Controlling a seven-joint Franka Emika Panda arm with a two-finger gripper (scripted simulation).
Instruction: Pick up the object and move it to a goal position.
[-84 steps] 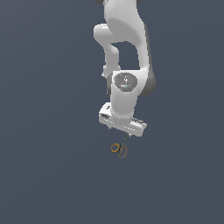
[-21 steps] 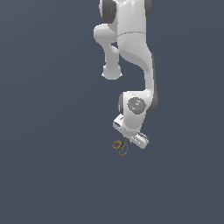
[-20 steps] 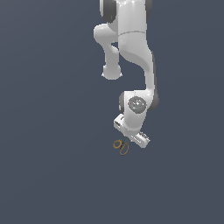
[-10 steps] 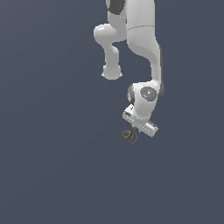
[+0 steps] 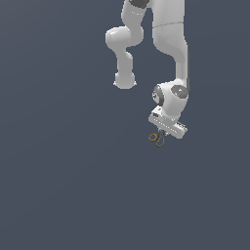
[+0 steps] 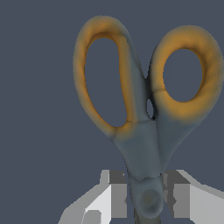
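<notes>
One arm, one pincer, one pair of scissors.

Counted across both views: a single white robot arm point(image 5: 171, 53); a single pincer point(image 6: 146, 199) with two fingers point(image 6: 114, 192), closed one on each side of the scissors' pivot; a single pair of scissors point(image 6: 144, 109) point(image 5: 157, 137), carrying two orange-yellow ring handles, one long oval ring point(image 6: 103, 74) and one rounder ring point(image 6: 186, 74), and one round pivot joint point(image 6: 148, 199). Number of blades not countable, both hidden beyond the pincer in the wrist view and too small to separate in the exterior view. No second object of any kind seen against the plain dark grey background point(image 5: 58, 185).
</notes>
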